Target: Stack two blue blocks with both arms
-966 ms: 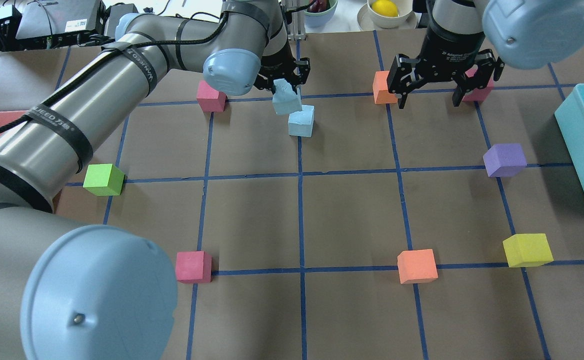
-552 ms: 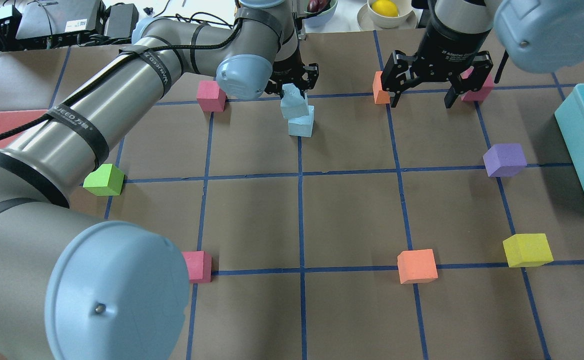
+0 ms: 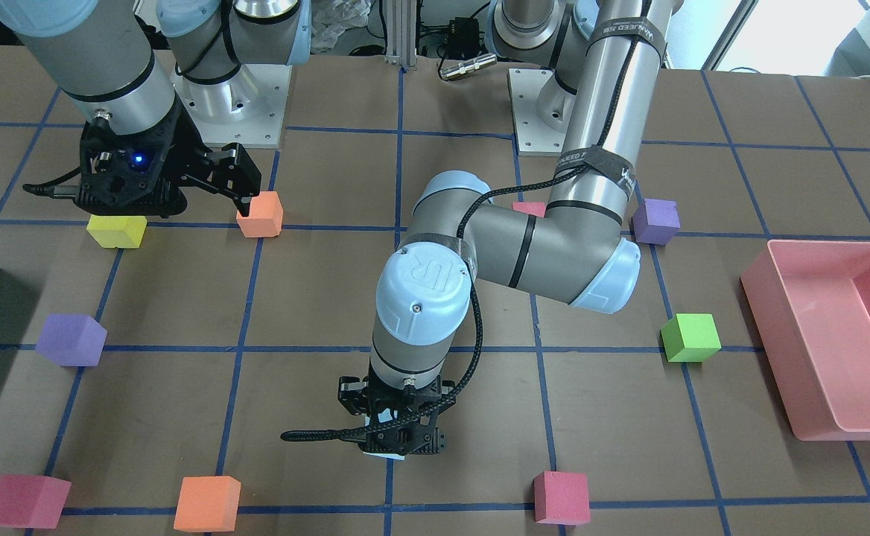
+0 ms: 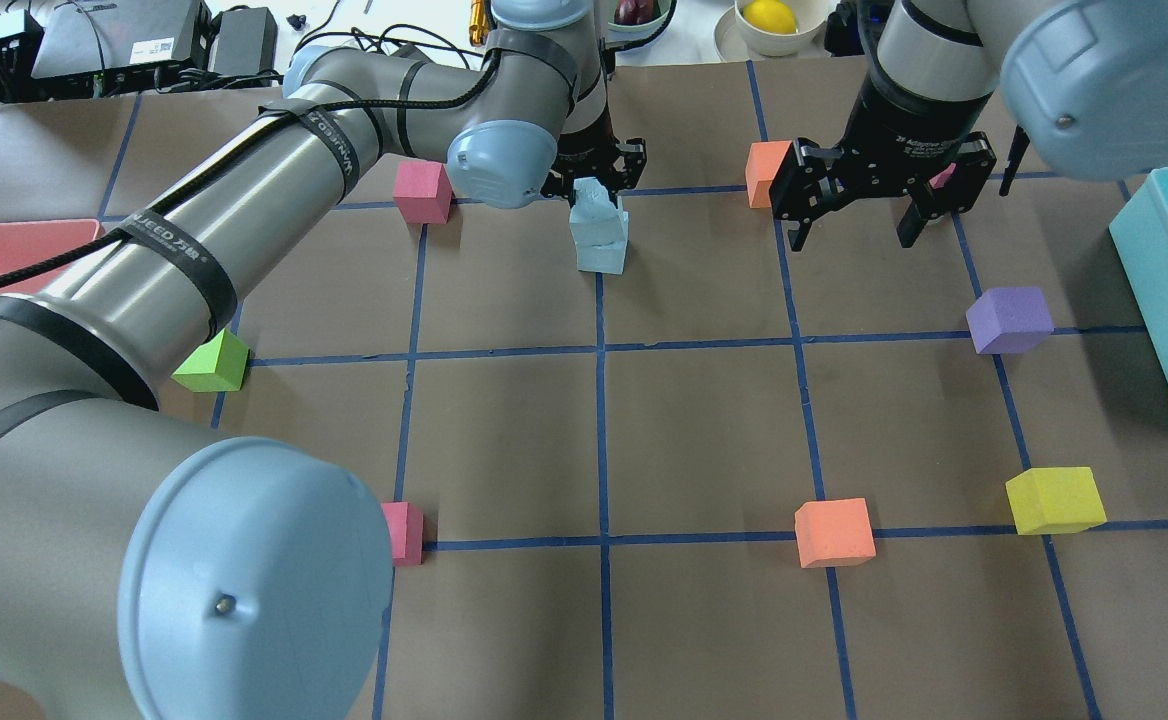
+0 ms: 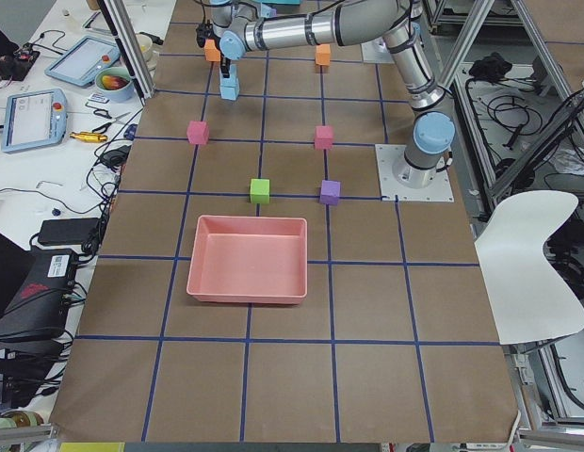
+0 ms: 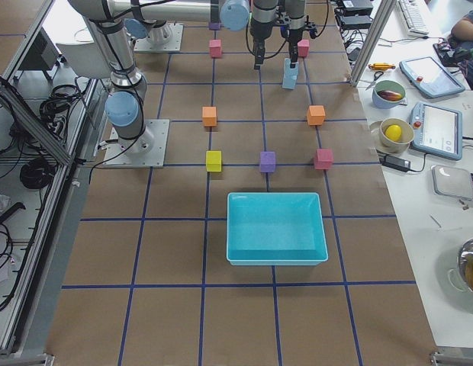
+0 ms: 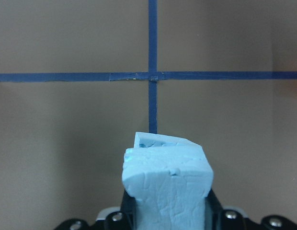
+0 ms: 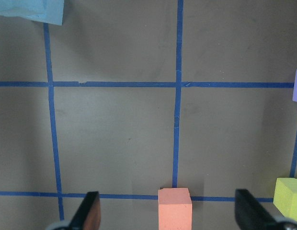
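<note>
Overhead exterior view shows you the left gripper, clamped on a tilted pale sky-blue foam cube, now above the second sky-blue foam cube instead of beside it, apparently touching. Over the brown paper table, right of that lower cube, the right gripper hangs spread wide beside an orange foam cube.

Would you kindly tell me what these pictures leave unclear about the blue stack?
- Front-facing view: the left end effector hides nearly the whole stack.
- Left wrist view: the upper blue block fills the foreground, covering most of the lower blue block; contact cannot be judged.
- Side views: the stack is too small to show alignment.
</note>
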Robot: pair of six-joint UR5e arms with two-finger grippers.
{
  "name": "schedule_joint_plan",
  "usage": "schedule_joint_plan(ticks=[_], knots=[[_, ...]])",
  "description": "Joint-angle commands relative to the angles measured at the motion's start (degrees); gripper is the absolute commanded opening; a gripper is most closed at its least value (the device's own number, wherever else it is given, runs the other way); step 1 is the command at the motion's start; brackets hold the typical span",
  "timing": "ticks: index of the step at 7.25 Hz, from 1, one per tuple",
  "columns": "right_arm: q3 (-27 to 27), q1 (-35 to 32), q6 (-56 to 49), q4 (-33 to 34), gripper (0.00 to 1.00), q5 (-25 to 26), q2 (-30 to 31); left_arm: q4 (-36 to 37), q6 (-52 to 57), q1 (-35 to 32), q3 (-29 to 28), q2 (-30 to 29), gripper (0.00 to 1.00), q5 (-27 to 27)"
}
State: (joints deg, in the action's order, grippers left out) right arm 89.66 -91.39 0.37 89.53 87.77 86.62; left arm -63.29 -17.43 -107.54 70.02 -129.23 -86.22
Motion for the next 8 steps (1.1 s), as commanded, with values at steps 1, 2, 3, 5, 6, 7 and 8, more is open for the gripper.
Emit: schedule_joint_plan(ticks=[1, 2, 3, 5, 6, 7, 8], knots=[[0.25, 1.29, -0.37, -0.67, 1.0, 2.38, 0.3, 0.18, 0.03, -0.04, 0.03, -0.67, 0.04, 0.0], [0.34, 1.39, -0.55, -0.68, 1.0, 2.41, 0.74, 0.62, 0.12, -0.12, 0.03, -1.02, 0.4, 0.0], [0.34, 1.39, -0.55, -0.68, 1.0, 2.41, 1.0, 1.14, -0.14, -0.3, -0.06, -1.2, 0.84, 0.0], [0.34, 1.22, -0.46, -0.68, 1.0, 1.71, 1.27, 1.59, -0.06, -0.65, -0.06, -0.85, 1.0, 0.09], [0.51, 1.39, -0.46, -0.59, 1.0, 1.7, 1.1, 1.5, 0.12, -0.65, -0.15, 0.11, 1.0, 0.09], [0.51, 1.39, -0.46, -0.59, 1.0, 1.79, 1.18, 0.63, 1.25, -0.22, -0.41, 1.95, 1.0, -0.09], [0.51, 1.39, -0.37, -0.59, 1.0, 1.79, 1.18, -4.69, 6.31, 1.27, -1.02, 4.49, 1.0, -0.7]])
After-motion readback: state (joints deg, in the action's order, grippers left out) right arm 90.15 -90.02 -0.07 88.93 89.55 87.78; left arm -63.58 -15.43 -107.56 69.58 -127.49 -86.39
